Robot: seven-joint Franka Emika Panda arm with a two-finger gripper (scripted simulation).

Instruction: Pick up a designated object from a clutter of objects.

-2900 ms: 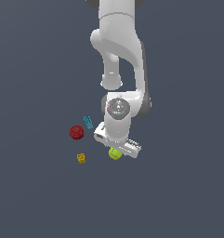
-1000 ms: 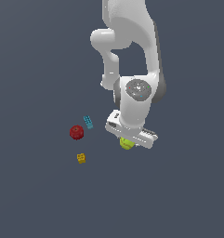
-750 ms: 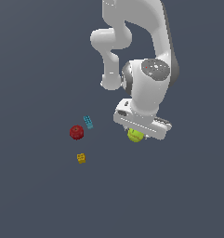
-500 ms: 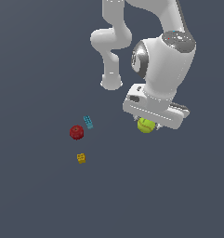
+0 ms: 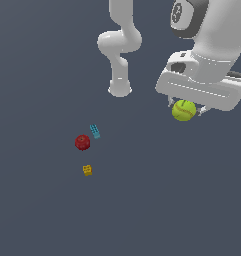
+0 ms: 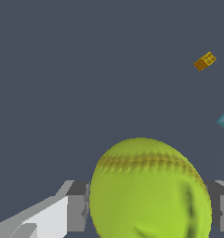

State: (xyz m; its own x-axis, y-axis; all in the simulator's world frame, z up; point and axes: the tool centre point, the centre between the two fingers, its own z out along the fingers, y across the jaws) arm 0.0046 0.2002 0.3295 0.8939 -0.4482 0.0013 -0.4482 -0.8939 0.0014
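1. The white robot arm's pincer (image 5: 184, 107) is closed on the round yellow-green ball with a stitched curved seam (image 5: 184, 110); its fingers press against the ball's two sides, and the ball hangs just under the broad white hand, clear of the surface.
2. In the wrist view the ball (image 6: 149, 190) fills the space between the grey finger pads (image 6: 76, 206), its skin matte with a darker stitched line arching across the top.
3. The other three items lie on the plain dark grey surface (image 5: 52, 210), well apart from the ball toward the exterior view's left: a dark red round object (image 5: 82, 142), a small teal studded brick (image 5: 95, 131) just beside it, and an orange-yellow studded block (image 5: 87, 170) near them, closer to the camera.
4. Compared with half a second ago, the hand and ball have risen and moved further toward the exterior view's right; the three items on the surface have not shifted.
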